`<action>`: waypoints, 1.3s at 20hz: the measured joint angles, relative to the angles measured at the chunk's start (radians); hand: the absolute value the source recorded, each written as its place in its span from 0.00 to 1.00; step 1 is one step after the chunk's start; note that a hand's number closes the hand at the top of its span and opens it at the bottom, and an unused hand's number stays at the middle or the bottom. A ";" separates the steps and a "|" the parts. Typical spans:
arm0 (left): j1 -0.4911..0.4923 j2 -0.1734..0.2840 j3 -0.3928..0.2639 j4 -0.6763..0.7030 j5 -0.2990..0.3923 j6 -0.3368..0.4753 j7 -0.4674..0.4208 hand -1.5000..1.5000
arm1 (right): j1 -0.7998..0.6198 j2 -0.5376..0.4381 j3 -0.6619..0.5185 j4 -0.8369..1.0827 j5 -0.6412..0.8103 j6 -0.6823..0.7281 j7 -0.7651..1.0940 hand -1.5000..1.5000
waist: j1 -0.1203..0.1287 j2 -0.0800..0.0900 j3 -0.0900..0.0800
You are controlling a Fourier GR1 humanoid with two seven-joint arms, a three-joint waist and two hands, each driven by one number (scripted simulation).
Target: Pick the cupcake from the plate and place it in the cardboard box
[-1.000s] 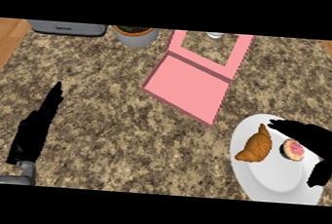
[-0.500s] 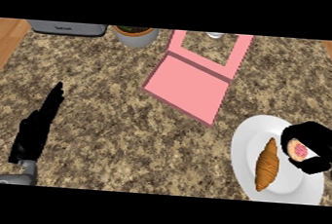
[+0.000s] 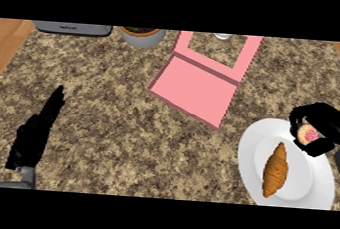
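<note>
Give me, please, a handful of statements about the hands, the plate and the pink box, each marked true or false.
1. The right hand is curled round the cupcake at the upper right of the white plate. True.
2. The croissant lies inside the pink box. False: it lies on the plate, left of the cupcake.
3. The left hand holds the potted plant. False: it is open at the lower left, fingers straight, holding nothing.
4. The pink box stands open, up and left of the plate. True.
5. The cupcake is already in the box. False: it is in the right hand, over the plate.
</note>
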 measured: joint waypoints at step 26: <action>0.005 -0.016 0.009 0.002 -0.021 0.005 -0.004 0.50 | -0.570 0.034 -0.258 0.293 -0.276 0.235 -0.132 1.00 | -0.012 -0.007 -0.001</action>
